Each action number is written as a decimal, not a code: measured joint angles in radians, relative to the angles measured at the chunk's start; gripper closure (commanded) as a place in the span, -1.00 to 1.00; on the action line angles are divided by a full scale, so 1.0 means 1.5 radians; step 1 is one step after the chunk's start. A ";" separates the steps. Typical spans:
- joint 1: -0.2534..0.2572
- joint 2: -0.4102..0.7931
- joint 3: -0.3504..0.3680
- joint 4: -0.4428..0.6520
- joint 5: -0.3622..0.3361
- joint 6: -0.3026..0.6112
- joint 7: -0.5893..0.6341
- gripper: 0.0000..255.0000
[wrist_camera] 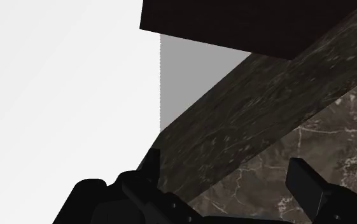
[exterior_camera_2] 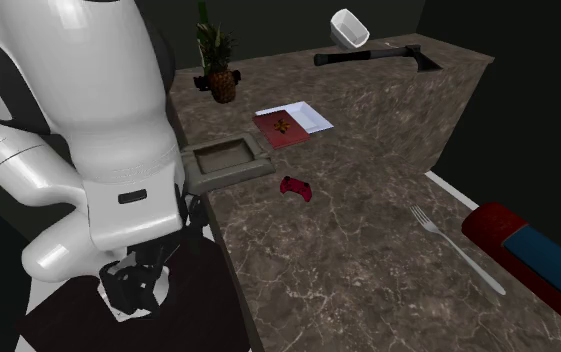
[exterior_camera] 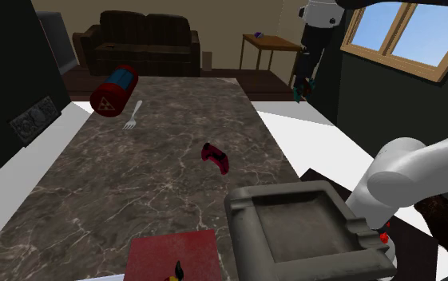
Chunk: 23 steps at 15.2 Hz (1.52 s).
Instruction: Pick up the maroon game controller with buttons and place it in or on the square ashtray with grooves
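1. Maroon controller [exterior_camera: 216, 157] is found on the worktop [exterior_camera: 134, 191], near the square ashtray [exterior_camera: 242, 227].
2. Fingers [wrist_camera: 307, 186] are held apart, empty.
3. Judged light, rigid, slippery; grasp across the narrow middle is advised.

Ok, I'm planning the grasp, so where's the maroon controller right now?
In the shoulder view the maroon controller lies mid-surface on the dark veined counter, just beyond the grey ashtray without touching it, nearer the camera than the fork.
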 measured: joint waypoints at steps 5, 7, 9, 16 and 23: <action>0.014 0.011 0.038 -0.013 0.028 0.019 0.045 -1.00; 0.024 0.016 0.064 -0.014 0.047 0.022 0.075 -1.00; 0.035 0.024 0.094 -0.012 0.067 0.026 0.110 -1.00; 0.063 0.085 0.188 0.004 0.122 0.069 0.216 -1.00; 0.079 0.176 0.282 0.054 0.151 0.113 0.324 -1.00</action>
